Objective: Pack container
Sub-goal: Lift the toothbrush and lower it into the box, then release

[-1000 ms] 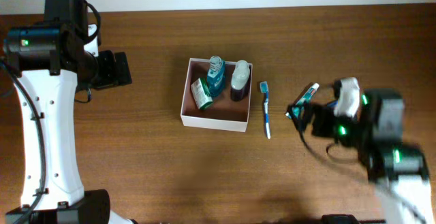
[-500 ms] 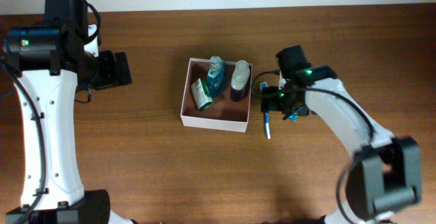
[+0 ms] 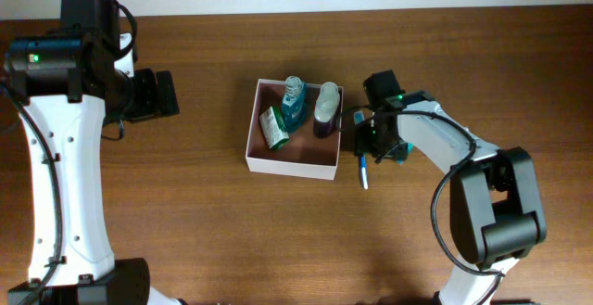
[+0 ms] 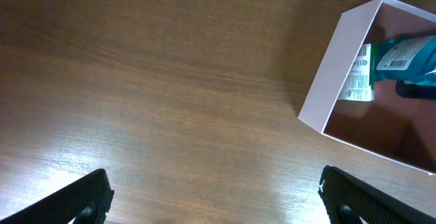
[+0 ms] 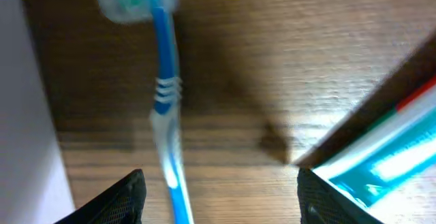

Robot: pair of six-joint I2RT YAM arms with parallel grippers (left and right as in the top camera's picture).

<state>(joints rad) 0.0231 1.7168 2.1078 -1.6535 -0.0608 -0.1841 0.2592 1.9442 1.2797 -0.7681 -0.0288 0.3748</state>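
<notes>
The container (image 3: 289, 167) sits mid-surface (image 3: 204, 222), open side up. Inside it are a green packet (image 3: 273, 127), a teal bottle (image 3: 294, 104) and a pale-topped bottle (image 3: 325, 108), all crowded toward its far wall. Over on the right, the right tool (image 3: 372, 144) is down low just beside the container's right wall. Its fingers are spread wide and grip nothing. From the right wrist, the blue toothbrush (image 5: 164, 112) lies flat on the wood between those fingers (image 5: 128, 195), nearer the left one and running alongside the white container wall. A toothpaste tube (image 5: 385, 154) lies at an angle by the other finger. Overhead, the toothbrush's handle end pokes out below the tool. The left tool (image 3: 154, 95) hangs well off to the left, fingers (image 4: 83, 195) wide apart with only bare wood between them. The container's corner shows at the upper right of the left wrist view.
</notes>
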